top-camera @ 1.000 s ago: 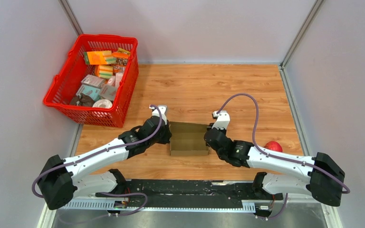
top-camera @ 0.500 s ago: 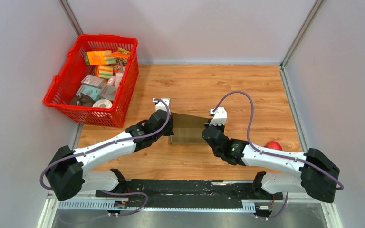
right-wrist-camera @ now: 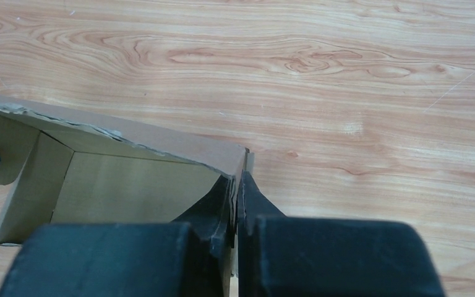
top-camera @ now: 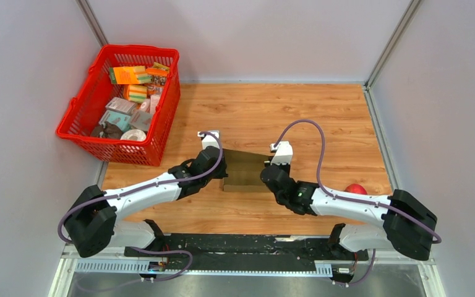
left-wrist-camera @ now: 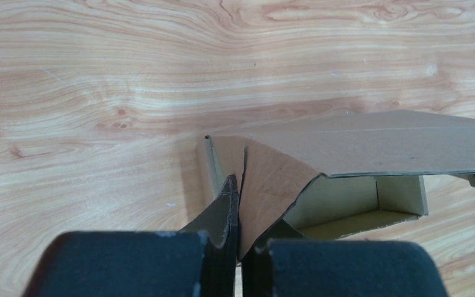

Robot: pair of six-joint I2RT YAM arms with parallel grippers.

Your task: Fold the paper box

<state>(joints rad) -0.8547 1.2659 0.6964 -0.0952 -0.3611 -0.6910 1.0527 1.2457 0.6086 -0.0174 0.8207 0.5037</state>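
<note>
Top external view: at the far left a red basket (top-camera: pixel 127 148) full of printed packets (top-camera: pixel 130 93) sits at the table's (top-camera: pixel 253 111) left edge, well apart from the work. Toward the middle, the left gripper (top-camera: pixel 219 170) meets the left end of the paper box (top-camera: pixel 245 168), a brown, partly folded carton lying mid-table between the two arms. The left wrist view shows that gripper (left-wrist-camera: pixel 240 207) clamped shut on a cardboard flap at the box's (left-wrist-camera: pixel 359 142) corner, with the top panel tilted over a hollow inside. At the box's right end the right gripper (top-camera: pixel 266 174) does likewise. Its own camera shows its jaws (right-wrist-camera: pixel 235 195) pinched tight on the box's (right-wrist-camera: pixel 130 185) corner edge. Farther right, a red ball (top-camera: pixel 355 190) lies beside the right forearm near the table's right edge, clear of the box.
</note>
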